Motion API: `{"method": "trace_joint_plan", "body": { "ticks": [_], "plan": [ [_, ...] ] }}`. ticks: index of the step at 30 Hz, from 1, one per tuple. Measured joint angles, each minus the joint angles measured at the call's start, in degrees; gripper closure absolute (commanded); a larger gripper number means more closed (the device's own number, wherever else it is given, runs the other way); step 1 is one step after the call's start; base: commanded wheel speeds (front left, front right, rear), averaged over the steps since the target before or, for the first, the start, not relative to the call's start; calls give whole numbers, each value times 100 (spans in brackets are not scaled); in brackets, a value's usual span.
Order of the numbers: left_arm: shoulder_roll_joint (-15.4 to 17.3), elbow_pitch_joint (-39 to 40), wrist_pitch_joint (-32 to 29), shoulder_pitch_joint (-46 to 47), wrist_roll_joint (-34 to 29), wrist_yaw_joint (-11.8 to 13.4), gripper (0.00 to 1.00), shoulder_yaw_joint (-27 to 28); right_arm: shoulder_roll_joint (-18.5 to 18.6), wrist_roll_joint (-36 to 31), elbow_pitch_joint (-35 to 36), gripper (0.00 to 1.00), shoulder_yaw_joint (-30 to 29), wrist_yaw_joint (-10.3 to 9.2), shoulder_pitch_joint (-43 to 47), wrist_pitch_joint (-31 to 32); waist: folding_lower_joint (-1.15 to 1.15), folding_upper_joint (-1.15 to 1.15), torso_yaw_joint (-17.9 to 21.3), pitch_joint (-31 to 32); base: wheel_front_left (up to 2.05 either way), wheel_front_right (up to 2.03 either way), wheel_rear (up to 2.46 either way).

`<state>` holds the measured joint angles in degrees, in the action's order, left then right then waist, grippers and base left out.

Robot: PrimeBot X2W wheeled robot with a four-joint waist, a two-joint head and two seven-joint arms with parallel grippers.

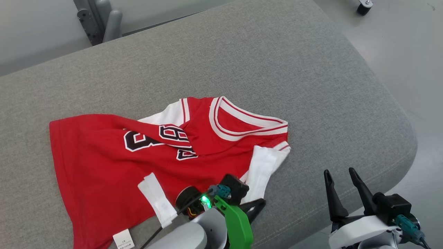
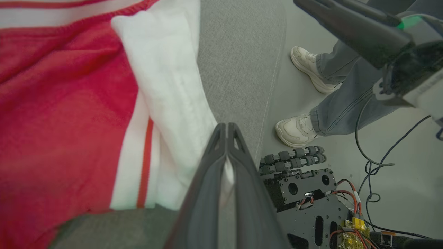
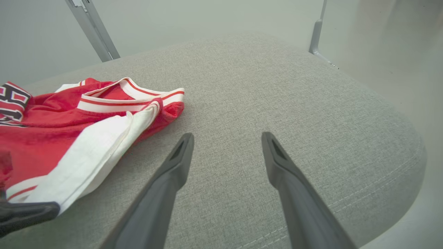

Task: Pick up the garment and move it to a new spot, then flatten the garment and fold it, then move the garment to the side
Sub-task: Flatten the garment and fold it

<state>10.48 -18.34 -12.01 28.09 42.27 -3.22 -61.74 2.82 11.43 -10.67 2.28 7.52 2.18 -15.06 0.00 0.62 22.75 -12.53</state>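
You see the red basketball jersey (image 1: 114,155) crumpled on the grey cushion (image 1: 277,62). Your left gripper (image 1: 255,206) meets its near white sleeve edge. Your right gripper (image 1: 339,171), fingers spread, hovers near right, apart.

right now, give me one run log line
step: pickup grasp | left claw: shut on jersey white edge | right claw: open, apart from jersey | jersey: crumpled on grey cushion

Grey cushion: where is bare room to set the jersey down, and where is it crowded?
Bare: the far strip of the cushion beyond the collar of the jersey, and the right side from the collar to the rounded edge. Crowded: near-left, under the jersey, where the left gripper pinches its white sleeve; the open right gripper hovers near-right.
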Motion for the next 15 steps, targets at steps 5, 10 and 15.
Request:
{"method": "trace_joint_plan", "body": {
  "ticks": [5, 10, 15],
  "plan": [
    [-129, -328, 290, -143, 36, -246, 100, -234, 0, 0, -46, 0, 29, 0, -16, 0, 0, 0, 41, -20, 0, 0, 0],
    [-179, -846, 1061, -174, -51, -370, 89, -394, 0, -5, -69, 0, 47, 0, -18, 0, 0, 0, 95, -35, 0, 0, 0],
    [-322, -1188, 1720, -248, 10, -391, 0, -528, 1, -49, -71, 0, 18, 0, -15, 0, 0, 0, 101, -7, 0, 0, 0]
  ]
}}
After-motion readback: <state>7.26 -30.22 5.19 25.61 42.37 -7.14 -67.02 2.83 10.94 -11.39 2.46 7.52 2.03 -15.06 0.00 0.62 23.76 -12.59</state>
